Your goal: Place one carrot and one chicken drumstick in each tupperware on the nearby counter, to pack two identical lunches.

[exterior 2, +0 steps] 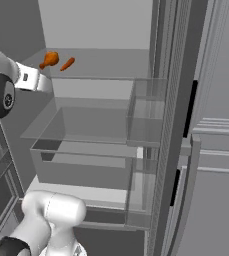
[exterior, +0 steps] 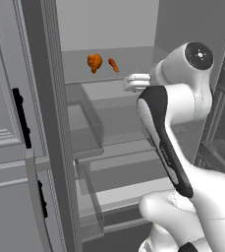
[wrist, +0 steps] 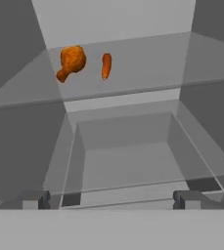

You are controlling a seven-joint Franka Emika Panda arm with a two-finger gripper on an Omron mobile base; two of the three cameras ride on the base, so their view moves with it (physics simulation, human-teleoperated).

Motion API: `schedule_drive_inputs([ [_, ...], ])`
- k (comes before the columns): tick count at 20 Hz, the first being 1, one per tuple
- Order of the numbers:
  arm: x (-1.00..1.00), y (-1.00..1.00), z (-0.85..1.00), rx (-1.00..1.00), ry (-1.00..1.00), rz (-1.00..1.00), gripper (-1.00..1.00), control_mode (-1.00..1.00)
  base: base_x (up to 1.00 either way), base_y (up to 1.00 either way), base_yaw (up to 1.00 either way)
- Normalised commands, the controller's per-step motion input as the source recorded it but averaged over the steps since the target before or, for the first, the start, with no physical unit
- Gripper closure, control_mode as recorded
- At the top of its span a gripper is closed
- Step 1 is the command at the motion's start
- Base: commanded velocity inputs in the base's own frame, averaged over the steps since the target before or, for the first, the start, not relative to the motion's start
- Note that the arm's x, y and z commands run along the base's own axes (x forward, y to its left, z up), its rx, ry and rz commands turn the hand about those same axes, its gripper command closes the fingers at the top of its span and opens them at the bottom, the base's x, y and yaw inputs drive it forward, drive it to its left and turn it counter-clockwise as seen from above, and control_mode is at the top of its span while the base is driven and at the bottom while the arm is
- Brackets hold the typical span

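Inside an open fridge, a browned chicken drumstick [wrist: 70, 61] [exterior: 94, 62] [exterior 2: 49, 59] lies on a glass shelf [wrist: 147, 63]. A small orange carrot [wrist: 106, 65] [exterior: 113, 65] [exterior 2: 67, 63] rests just to its right, apart from it. My gripper [wrist: 111, 200] is open and holds nothing. It hovers in front of the fridge, below and short of the shelf, pointing in at both foods. The tupperware and the counter are out of view.
Below the food shelf sits another shelf with a clear drawer [wrist: 133, 156] [exterior 2: 86, 135] under it. The open fridge doors carry clear bins on the left [exterior: 87, 128] and on the right [exterior 2: 146, 117]. Side walls close in the shelf space.
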Motion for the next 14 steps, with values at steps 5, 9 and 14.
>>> schedule_drive_inputs([
  [5, 0.66, 0.11, 0.78, 0.01, 0.25, 0.00, -1.00, -1.00, 0.00, 0.00, 0.00],
  [9, 1.00, 0.04, -0.16, 0.15, 0.23, 0.00, -1.00, -1.00, 0.00, 0.00, 0.00],
  [14, 1.00, 0.03, -0.55, 0.04, 0.01, 0.00, -1.00, -1.00, 0.00, 0.00, 0.00],
])
